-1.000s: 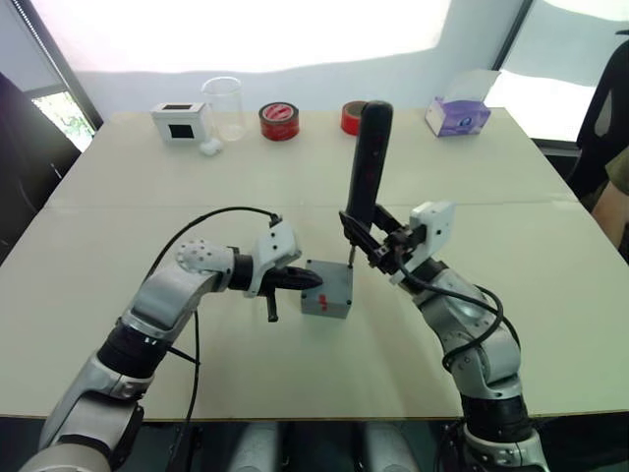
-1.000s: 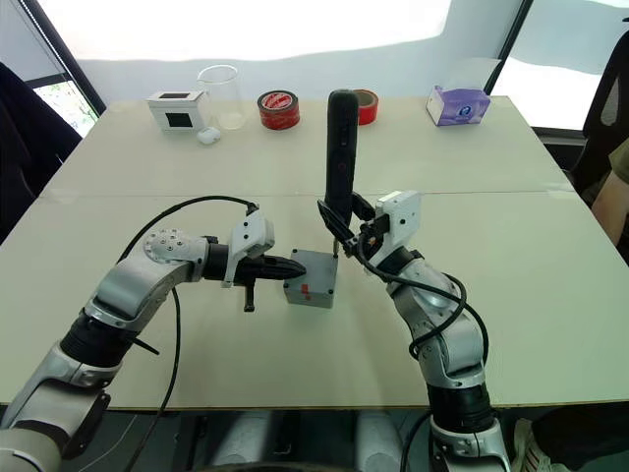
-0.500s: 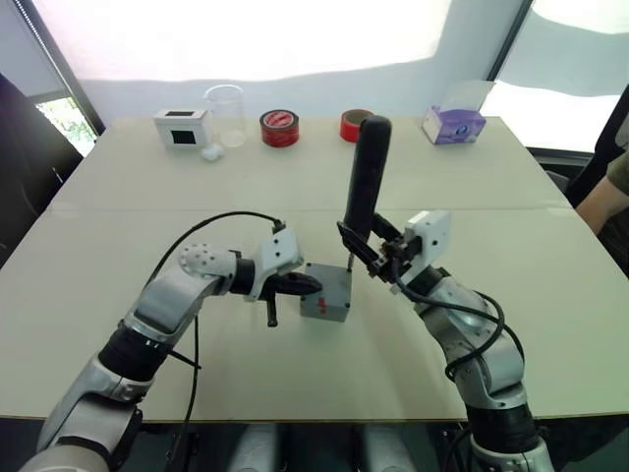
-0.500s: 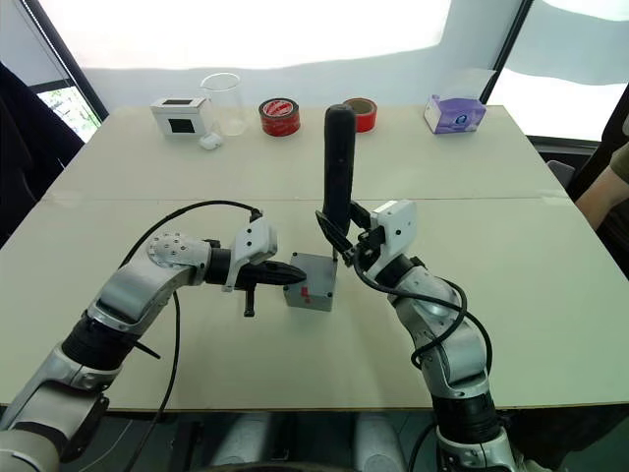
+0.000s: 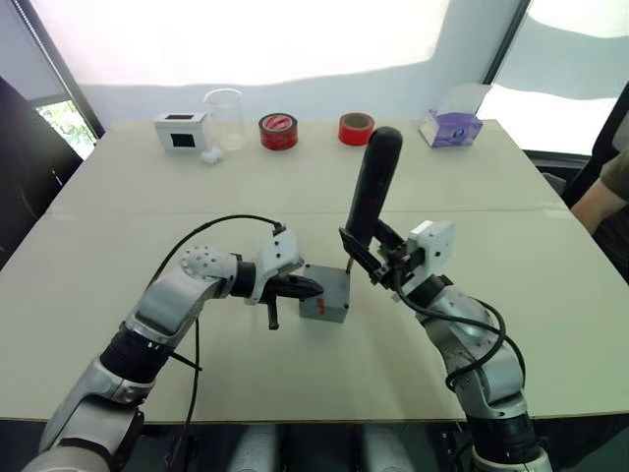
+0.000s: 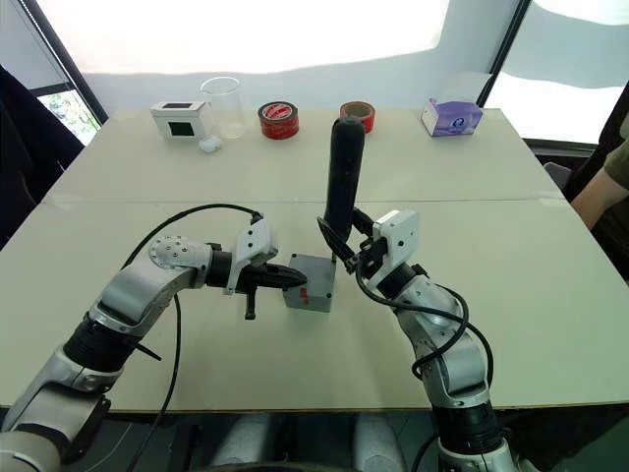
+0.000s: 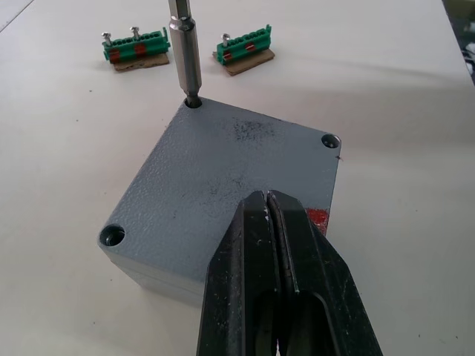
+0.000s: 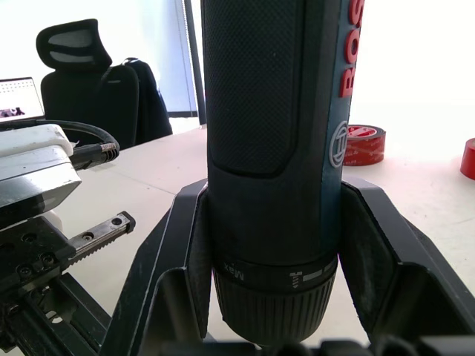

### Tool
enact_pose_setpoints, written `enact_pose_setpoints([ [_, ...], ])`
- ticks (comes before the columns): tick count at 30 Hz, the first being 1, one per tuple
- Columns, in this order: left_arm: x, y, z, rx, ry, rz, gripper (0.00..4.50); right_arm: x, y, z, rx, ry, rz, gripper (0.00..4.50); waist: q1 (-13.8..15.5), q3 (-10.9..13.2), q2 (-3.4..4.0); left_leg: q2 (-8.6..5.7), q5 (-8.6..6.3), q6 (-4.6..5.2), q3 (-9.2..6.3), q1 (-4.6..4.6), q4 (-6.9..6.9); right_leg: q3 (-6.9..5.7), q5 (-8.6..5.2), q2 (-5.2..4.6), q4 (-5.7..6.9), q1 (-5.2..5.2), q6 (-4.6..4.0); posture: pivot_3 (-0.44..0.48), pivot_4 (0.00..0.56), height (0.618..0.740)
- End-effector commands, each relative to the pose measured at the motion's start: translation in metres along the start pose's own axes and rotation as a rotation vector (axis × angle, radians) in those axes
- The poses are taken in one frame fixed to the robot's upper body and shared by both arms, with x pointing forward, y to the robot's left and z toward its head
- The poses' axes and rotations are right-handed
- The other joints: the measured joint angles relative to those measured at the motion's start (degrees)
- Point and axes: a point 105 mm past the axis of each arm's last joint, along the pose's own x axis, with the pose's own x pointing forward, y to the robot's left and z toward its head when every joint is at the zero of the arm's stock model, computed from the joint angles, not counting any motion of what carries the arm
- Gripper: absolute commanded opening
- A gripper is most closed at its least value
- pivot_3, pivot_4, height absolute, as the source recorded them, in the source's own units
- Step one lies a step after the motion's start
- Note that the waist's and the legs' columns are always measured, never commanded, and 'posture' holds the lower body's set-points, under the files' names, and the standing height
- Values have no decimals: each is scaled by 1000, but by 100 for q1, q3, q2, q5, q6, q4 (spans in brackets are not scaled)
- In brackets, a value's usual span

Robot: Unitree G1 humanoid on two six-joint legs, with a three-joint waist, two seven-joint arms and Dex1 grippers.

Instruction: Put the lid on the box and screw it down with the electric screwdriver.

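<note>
Your lid already sits on the box mid-table, right gripper clamps the electric screwdriver at a far corner hole, left gripper clenched empty on the lid, remaining corners look undriven

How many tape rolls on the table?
2. One red roll sits at the far edge beside the clear beaker; the other red roll is further right, towards the purple tissue box.
</note>
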Motion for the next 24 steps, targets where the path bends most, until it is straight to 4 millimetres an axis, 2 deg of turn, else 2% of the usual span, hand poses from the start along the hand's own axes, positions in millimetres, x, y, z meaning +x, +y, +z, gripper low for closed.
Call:
enact_pose_setpoints([
  [1,1,0,-7,-16,19,9,0,-9,6,-56,93,233,10,1796,0,-3,-3,0,0,0,0,2,-3,0,0,-1,-1,1,0,0,150,740],
  [7,1,2,-7,-14,17,20,0,-6,4,-60,90,258,7,1796,-2,-5,-4,8,-1,-2,-3,74,-63,-2,-6,-9,-64,54,-13,0,150,740],
  [24,2,2,-7,-18,16,23,0,-5,7,-57,97,239,15,1796,1,-7,-4,10,-4,-6,-6,74,-76,-6,-10,-33,-78,53,-23,0,150,740],
])
